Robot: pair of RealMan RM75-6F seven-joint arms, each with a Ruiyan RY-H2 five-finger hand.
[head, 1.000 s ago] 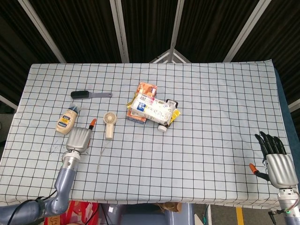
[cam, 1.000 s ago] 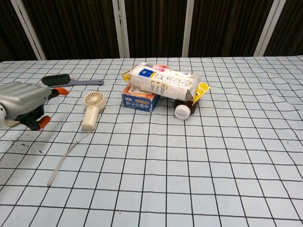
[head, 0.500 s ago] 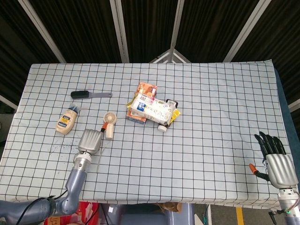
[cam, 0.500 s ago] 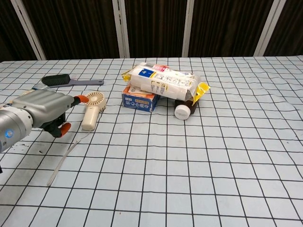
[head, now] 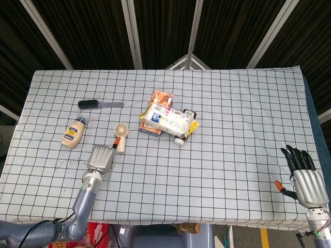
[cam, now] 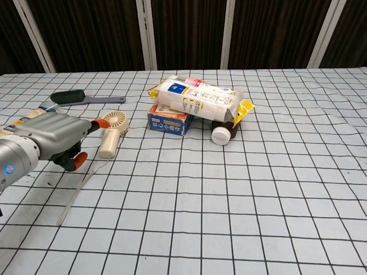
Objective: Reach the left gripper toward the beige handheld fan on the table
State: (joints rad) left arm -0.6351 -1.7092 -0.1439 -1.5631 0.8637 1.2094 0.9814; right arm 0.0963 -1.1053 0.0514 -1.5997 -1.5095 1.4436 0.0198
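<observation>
The left hand [head: 101, 156] is hovering just at seven o'clock of the beige handheld fan [head: 120, 138], knuckles up, holding nothing; an orange-tipped finger [cam: 104, 122] is pointing toward the fan's round head in the chest view, another is hanging below the palm, so the hand reads as loosely apart rather than clenched. The fan is lying flat on the checked tablecloth [head: 232, 129], head toward twelve, handle toward six, just at nine o'clock of the heap of snack packets [head: 166, 120]. This looks like the closing stretch of the reach. Next it is needing a short nudge toward one o'clock. The right hand [head: 305, 178] is sitting far off at four o'clock, empty, fingers extended.
</observation>
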